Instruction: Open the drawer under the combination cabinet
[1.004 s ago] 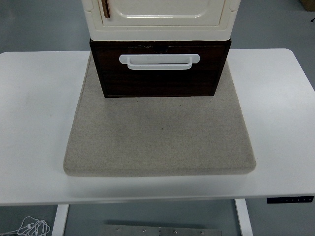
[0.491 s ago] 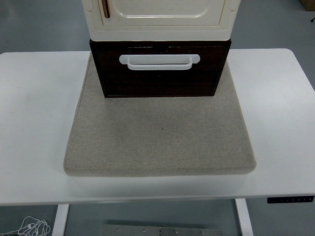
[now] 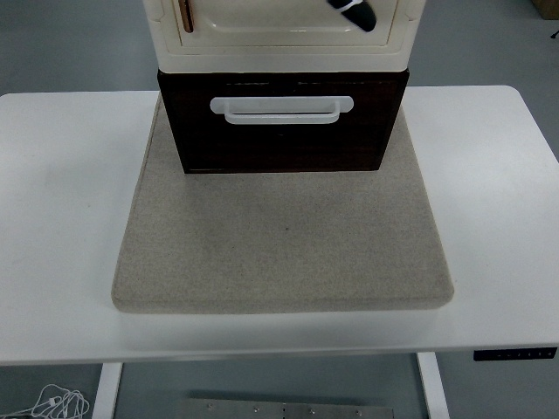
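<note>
A dark brown drawer (image 3: pixel 284 140) sits under a cream cabinet (image 3: pixel 284 44) at the back middle of the table. Its front is flush with its frame. A white bar handle (image 3: pixel 281 110) runs across the upper front of the drawer. At the picture's top edge a small black part with a white band (image 3: pixel 354 12) shows in front of the cabinet door. It looks like the tip of my left hand, well above the drawer handle and apart from it. My right arm is out of view.
Drawer and cabinet stand on a grey felt mat (image 3: pixel 284 244) that covers the middle of the white table (image 3: pixel 61 218). A brown door handle (image 3: pixel 187 16) is on the cabinet's left side. Cables (image 3: pixel 52 403) lie on the floor at the lower left.
A black part with a white band has come into view at the top edge over the cabinet door. Drawer, cabinet and mat have not moved.
</note>
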`<control>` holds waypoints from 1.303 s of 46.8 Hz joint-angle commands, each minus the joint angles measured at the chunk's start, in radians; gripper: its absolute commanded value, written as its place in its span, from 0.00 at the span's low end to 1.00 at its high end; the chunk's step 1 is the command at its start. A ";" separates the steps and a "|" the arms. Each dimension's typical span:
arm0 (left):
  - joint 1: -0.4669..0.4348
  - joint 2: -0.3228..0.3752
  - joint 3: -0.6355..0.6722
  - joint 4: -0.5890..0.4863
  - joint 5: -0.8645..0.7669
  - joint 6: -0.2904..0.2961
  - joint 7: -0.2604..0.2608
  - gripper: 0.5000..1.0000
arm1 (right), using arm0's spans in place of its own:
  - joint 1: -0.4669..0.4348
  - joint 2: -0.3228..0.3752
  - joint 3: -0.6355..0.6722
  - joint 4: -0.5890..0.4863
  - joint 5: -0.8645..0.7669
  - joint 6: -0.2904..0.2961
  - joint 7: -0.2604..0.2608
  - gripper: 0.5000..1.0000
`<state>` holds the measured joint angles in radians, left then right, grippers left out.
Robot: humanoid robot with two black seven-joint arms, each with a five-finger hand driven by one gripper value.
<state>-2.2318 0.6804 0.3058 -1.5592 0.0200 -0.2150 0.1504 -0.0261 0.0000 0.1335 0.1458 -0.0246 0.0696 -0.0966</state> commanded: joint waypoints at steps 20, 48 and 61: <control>-0.085 -0.032 0.292 -0.064 0.000 -0.009 0.049 1.00 | 0.000 0.000 0.000 0.000 0.000 -0.001 0.000 0.85; -0.054 -0.136 0.351 -0.048 -0.017 0.106 0.150 1.00 | 0.000 0.000 0.000 0.000 0.000 0.001 0.000 0.85; -0.003 -0.200 0.355 0.008 -0.018 0.146 0.153 1.00 | 0.000 0.000 0.000 0.000 0.000 -0.001 0.000 0.86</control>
<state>-2.2435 0.4974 0.6611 -1.5612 0.0030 -0.0716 0.3023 -0.0262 0.0000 0.1334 0.1457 -0.0246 0.0701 -0.0967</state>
